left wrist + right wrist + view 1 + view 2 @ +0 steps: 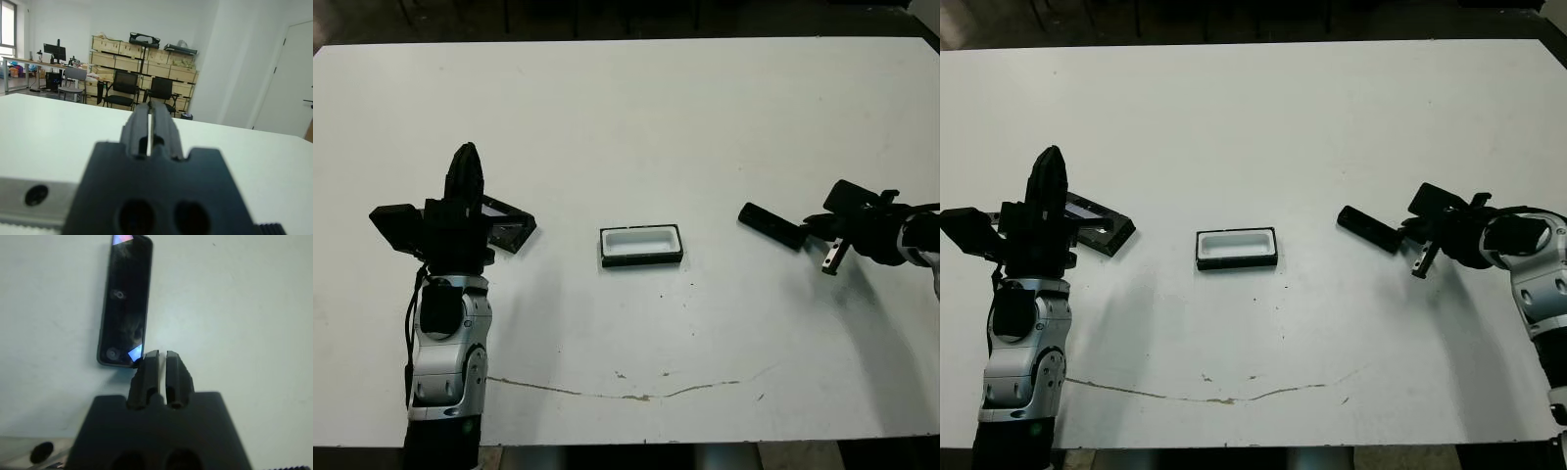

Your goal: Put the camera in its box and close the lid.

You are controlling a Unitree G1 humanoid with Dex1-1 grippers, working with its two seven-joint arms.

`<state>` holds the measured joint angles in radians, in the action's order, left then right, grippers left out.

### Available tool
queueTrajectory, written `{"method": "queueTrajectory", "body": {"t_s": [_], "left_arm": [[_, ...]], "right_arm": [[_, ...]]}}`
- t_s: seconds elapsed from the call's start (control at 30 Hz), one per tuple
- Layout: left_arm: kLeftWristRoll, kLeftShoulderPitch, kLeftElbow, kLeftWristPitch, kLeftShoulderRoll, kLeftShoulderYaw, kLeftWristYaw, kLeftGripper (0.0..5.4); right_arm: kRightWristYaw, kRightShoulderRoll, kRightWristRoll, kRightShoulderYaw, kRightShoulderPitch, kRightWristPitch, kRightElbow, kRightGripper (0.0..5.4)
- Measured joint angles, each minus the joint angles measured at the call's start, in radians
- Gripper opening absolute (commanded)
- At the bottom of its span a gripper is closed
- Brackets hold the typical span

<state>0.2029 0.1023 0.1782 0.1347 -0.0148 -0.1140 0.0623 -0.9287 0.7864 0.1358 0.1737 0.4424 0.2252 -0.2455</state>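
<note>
The box (641,245) lies open at mid-table, black-walled with a white lining and nothing in it. To its right the slim black camera (771,225) lies flat on the table. My right gripper (810,228) is shut, its fingertips (151,357) just at the camera's near end (124,303) and holding nothing. At the left, the flat black lid (512,228) rests on the table, partly hidden behind my left gripper (467,155). In the left wrist view that gripper (150,105) is shut, empty and pointing away across the table.
The white table (636,117) has a thin crack-like line (626,394) near its front edge. Beyond the far edge the left wrist view shows office chairs (124,88) and shelves of boxes (142,58).
</note>
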Motion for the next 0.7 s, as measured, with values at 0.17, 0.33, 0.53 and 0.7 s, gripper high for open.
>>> {"method": "queueTrajectory", "body": {"t_s": [0.17,0.33,0.53,0.7], "left_arm": [[0.000,0.000,0.000,0.000,0.000,0.000,0.000,0.01],[0.002,0.000,0.000,0.000,0.000,-0.001,0.000,0.01],[-0.005,0.000,0.000,0.000,0.000,0.000,-0.001,0.01],[-0.007,0.001,0.000,0.000,0.000,0.001,-0.001,0.01]], "right_arm": [[-0.026,0.021,0.000,0.004,-0.019,0.036,0.056,0.00],[-0.036,0.033,0.000,0.003,-0.027,0.082,0.084,0.00],[0.163,-0.015,0.000,-0.079,-0.097,0.099,0.090,0.00],[0.354,-0.090,-0.022,-0.180,-0.133,0.048,0.067,0.00]]}}
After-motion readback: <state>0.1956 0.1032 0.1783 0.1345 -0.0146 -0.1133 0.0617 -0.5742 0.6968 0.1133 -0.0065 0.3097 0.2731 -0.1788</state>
